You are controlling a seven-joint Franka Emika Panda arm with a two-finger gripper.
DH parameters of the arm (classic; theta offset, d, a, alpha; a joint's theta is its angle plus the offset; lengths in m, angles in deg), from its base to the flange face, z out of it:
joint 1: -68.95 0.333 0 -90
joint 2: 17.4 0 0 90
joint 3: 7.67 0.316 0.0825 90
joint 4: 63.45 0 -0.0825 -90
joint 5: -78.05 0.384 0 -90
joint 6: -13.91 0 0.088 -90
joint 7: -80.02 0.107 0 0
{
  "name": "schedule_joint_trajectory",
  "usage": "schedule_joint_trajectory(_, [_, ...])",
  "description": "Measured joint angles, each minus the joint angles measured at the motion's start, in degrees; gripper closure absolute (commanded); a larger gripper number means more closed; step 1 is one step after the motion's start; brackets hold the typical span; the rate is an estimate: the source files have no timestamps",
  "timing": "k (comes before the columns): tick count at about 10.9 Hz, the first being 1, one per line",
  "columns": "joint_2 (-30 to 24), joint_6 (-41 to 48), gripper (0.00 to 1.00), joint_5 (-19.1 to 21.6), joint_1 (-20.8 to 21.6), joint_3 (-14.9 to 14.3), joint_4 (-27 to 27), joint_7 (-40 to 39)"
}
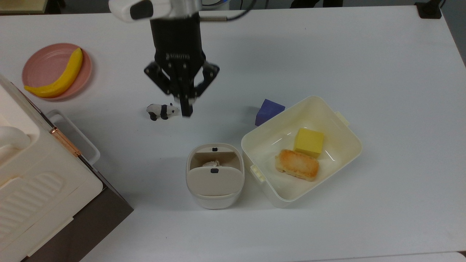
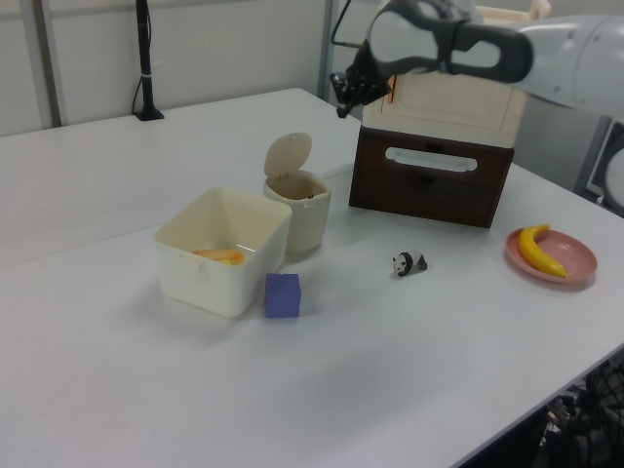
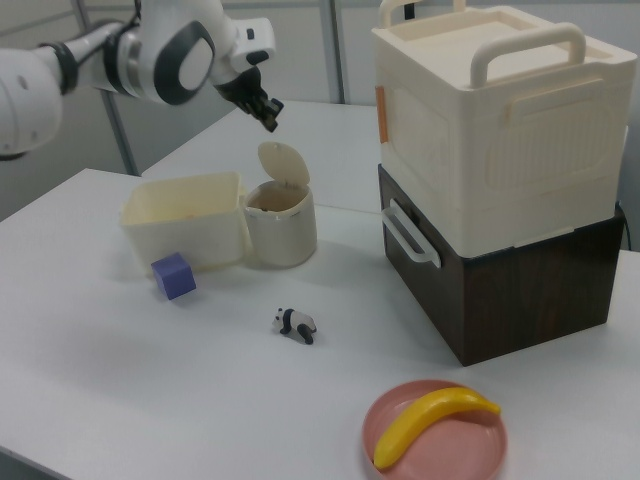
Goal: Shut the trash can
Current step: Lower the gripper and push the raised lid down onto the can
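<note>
The trash can (image 1: pixel 214 196) is a small beige bin standing left of the cream box in the top view. Its flat lid (image 1: pixel 214 181), with a small black button, stands hinged up, and the opening (image 1: pixel 214 157) shows some crumpled waste inside. My gripper (image 1: pixel 186 110) is shut with nothing in it and hangs high over the table, beside the panda in the top view and short of the bin. In the left view the gripper (image 2: pixel 342 95) is up and to the right of the raised lid (image 2: pixel 290 155). Seen in the right view, the gripper (image 3: pixel 269 114) hovers just above the lid (image 3: pixel 278 164).
The cream box (image 1: pixel 271 194) holds a yellow block (image 1: pixel 308 142) and a piece of bread (image 1: pixel 297 165). A purple cube (image 1: pixel 268 111) sits behind it. A toy panda (image 1: pixel 162 110), a pink plate (image 1: pixel 43 60) with a banana (image 1: pixel 58 78) and a big white appliance (image 1: pixel 36 189) lie to the left.
</note>
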Motion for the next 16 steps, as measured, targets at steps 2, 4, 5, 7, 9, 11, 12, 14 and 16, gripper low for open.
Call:
schedule_joint_trajectory(2, [6.27, -7.27, 1.00, -0.30, 1.13, 0.00, 3.88, 3.42])
schedule_joint_trajectory(4, [12.36, -12.85, 1.00, -3.10, 2.91, -0.20, 7.50, 8.43])
schedule_joint_trajectory(5, [14.91, -15.30, 1.00, -5.13, 3.84, -0.61, 8.89, 11.40])
schedule_joint_trajectory(7, [18.16, -17.13, 1.00, -7.14, 5.47, -2.33, 11.03, 14.79])
schedule_joint_trajectory(9, [18.90, -16.36, 1.00, -7.55, 5.87, -3.20, 11.74, 14.67])
schedule_joint_trajectory(11, [18.61, -6.21, 1.00, -6.97, 5.82, -3.44, 12.37, 8.90])
schedule_joint_trajectory(12, [18.16, 0.65, 1.00, -3.65, 5.81, -3.48, 12.82, 4.32])
schedule_joint_trajectory(14, [16.82, 10.78, 1.00, 2.55, 5.80, -3.74, 13.26, -2.81])
schedule_joint_trajectory(16, [16.68, 13.34, 1.00, 3.30, 6.01, -3.73, 12.21, -3.63])
